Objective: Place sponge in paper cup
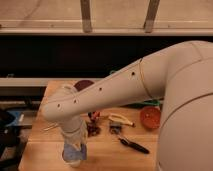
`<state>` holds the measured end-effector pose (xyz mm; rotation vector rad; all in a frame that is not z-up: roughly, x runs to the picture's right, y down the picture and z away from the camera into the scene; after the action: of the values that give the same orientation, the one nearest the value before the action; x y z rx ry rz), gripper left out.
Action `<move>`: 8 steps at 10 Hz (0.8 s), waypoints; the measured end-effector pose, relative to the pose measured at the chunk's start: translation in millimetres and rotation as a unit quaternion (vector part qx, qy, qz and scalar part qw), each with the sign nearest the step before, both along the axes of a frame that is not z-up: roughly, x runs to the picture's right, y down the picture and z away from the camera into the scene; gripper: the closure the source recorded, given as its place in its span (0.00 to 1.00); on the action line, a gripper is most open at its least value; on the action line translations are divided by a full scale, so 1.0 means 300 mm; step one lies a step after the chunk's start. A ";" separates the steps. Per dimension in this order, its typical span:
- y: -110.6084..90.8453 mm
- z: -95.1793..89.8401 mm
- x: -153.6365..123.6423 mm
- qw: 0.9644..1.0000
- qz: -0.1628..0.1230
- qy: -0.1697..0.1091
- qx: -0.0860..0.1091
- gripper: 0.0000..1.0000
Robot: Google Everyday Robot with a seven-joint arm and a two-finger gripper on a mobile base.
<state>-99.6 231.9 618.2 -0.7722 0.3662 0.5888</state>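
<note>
**Kid:** Where is your hand right now?

**Helper:** It hangs down from the big white arm, low at about seven o'clock on the light wooden worktop. I cannot tell how your hand is set, because the wrist hides it.

**Kid:** And the soft light blue sponge block?

**Helper:** A bit of light blue shows right under your hand, at the same seven o'clock spot. The small white paper cup looks to be right there too, just below the blue. I cannot tell if the sponge is inside the rim or only sitting on top.

**Kid:** So what should you do?

**Helper:** I think you are at the putting-in part. Stay straight above the cup. Go down slowly so the sponge slips inside and does not catch on the rim. The sponge is about as wide as the cup, so aim for the middle. A paper cup is light, so a push from the side could tip it.

**Kid:** What else is close by?

**Helper:** A black tool lies at five o'clock. An orange-red round bowl sits at three o'clock. Both are well apart from the cup, so lift straight up when you finish.
</note>
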 end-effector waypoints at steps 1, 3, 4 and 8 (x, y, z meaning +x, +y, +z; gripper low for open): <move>0.001 -0.001 0.001 1.000 0.002 -0.001 0.000 0.77; 0.001 -0.003 0.003 1.000 0.006 -0.002 0.001 0.58; 0.002 -0.004 0.004 1.000 0.007 -0.003 0.001 0.48; 0.002 -0.012 0.009 1.000 0.009 -0.005 0.001 0.20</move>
<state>-96.9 232.4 614.6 -0.7759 0.3503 0.6025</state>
